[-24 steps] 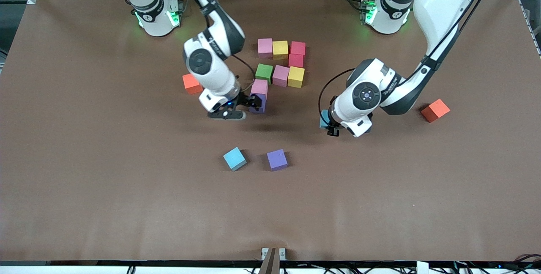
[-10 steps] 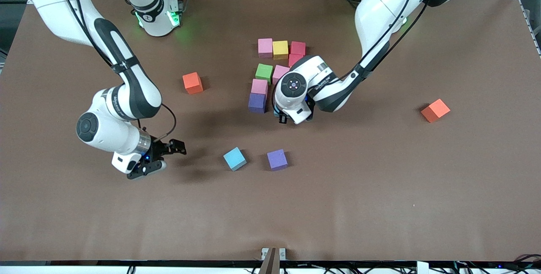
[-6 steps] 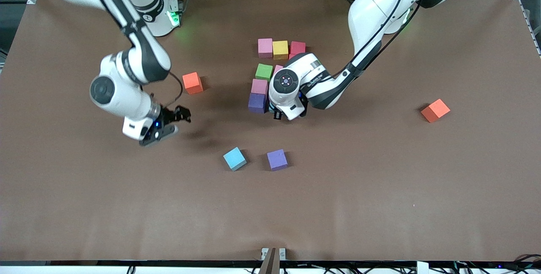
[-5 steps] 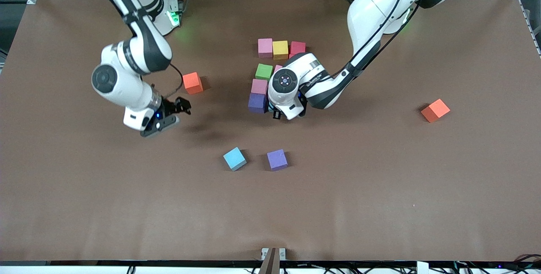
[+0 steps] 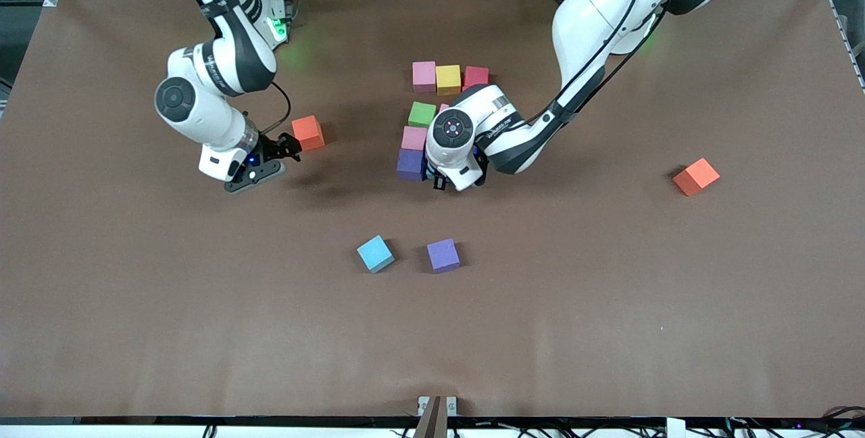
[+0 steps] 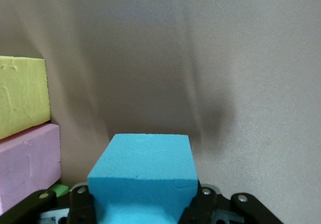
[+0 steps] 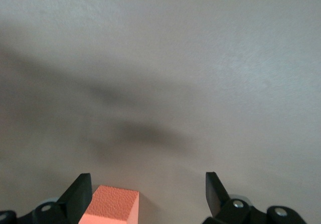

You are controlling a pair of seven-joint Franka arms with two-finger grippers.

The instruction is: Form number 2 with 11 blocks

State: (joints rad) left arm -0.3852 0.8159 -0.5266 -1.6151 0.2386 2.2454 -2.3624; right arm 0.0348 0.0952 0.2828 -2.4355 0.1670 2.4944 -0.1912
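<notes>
Front: left pincer (image 5: 454,178) just beside purple block (image 5: 410,164); right pincer (image 5: 276,157) moves by orange cube (image 5: 307,132).
Left wrist: clamped on blue block (image 6: 143,176); set it flush, square to purple block (image 6: 27,161).
Right wrist: pincer apart, empty

No legible text, labels or numbers; small markings on arm links too blurred to read.
</notes>
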